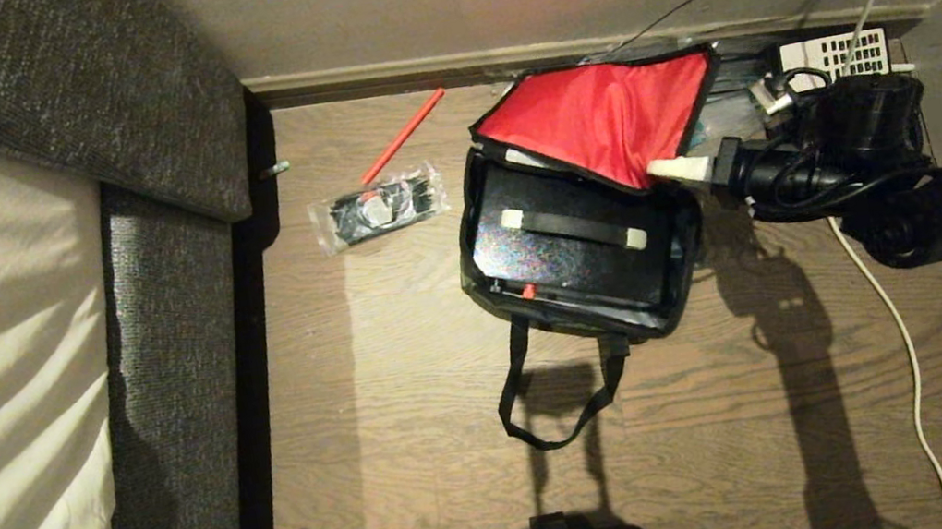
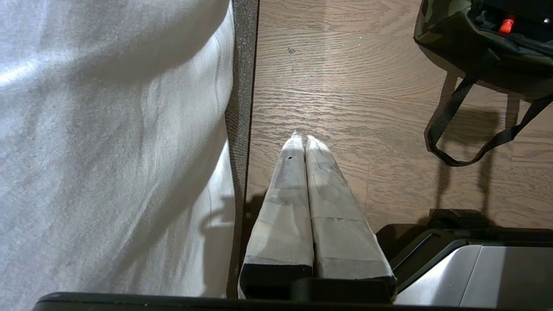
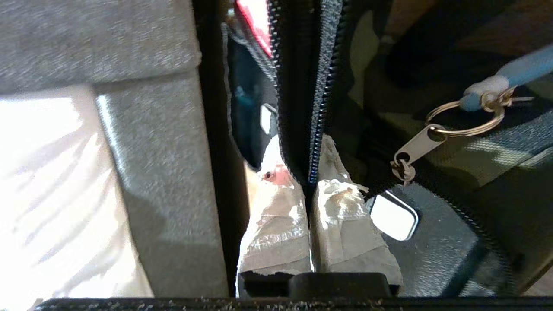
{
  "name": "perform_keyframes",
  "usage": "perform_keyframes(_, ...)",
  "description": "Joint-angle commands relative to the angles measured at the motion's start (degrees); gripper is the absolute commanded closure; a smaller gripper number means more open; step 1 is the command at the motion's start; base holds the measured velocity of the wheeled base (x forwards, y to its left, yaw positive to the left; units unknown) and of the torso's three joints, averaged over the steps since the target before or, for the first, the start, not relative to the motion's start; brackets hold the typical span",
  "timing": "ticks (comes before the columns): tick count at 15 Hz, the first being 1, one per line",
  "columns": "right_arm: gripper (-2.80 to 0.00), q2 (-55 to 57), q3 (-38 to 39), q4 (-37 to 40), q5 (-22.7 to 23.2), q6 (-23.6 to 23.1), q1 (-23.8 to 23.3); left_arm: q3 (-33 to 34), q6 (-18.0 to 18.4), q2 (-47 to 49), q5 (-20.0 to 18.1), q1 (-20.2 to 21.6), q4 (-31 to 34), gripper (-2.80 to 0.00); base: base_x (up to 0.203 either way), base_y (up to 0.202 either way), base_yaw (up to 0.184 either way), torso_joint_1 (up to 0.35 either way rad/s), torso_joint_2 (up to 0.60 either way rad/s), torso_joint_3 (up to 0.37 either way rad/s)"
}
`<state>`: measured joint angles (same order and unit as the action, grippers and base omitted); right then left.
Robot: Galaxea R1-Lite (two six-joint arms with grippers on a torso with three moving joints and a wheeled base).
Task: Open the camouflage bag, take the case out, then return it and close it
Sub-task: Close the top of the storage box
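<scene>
No brand or writing can be read on anything here. The camouflage bag lies open on the wood-plank floor, a soft rectangular fabric bag with black trim; its flap is thrown back toward twelve o'clock, showing smooth red lining. Inside sits the case, flat, black and rectangular with a speckled glossy face, a black strap handle with pale ends across it, and a small red latch at its six o'clock edge. One black webbing handle loop of the bag trails on the floor at six o'clock. The right gripper, its fingers wrapped in pale tape, is pinched tight on the flap's zippered edge at the bag's three o'clock corner; a metal zipper pull with a split ring hangs just beside it. The left gripper, likewise taped, hangs with fingers pressed together over bare floor beside the bed, well apart from the bag. At the bag's nine o'clock lies a clear plastic packet of black items, with a red stick just beyond it. A white cable runs along the floor at three o'clock.
</scene>
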<state>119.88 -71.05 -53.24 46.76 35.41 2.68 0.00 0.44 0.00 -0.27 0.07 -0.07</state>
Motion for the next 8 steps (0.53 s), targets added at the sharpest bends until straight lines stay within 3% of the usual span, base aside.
perform_keyframes(1, 0.0, 0.4, 0.7, -1.7, 2.6, 0.2, -1.0, 0.1, 0.0, 0.0, 0.0, 0.0, 0.0, 0.0, 0.0, 0.0, 0.0, 0.0, 0.0, 0.0)
perform_keyframes(5, 0.0, 1.1, -0.5, -2.6, 8.7, -0.3, -1.7, 0.1, 0.0, 0.0, 0.0, 0.0, 0.0, 0.0, 0.0, 0.0, 0.0, 0.0, 0.0, 0.0)
perform_keyframes(8, 0.0, 1.1, 0.7, -2.7, 15.1, -4.5, -1.7, 0.1, 0.0, 0.0, 0.0, 0.0, 0.0, 0.0, 0.0, 0.0, 0.0, 0.0, 0.0, 0.0)
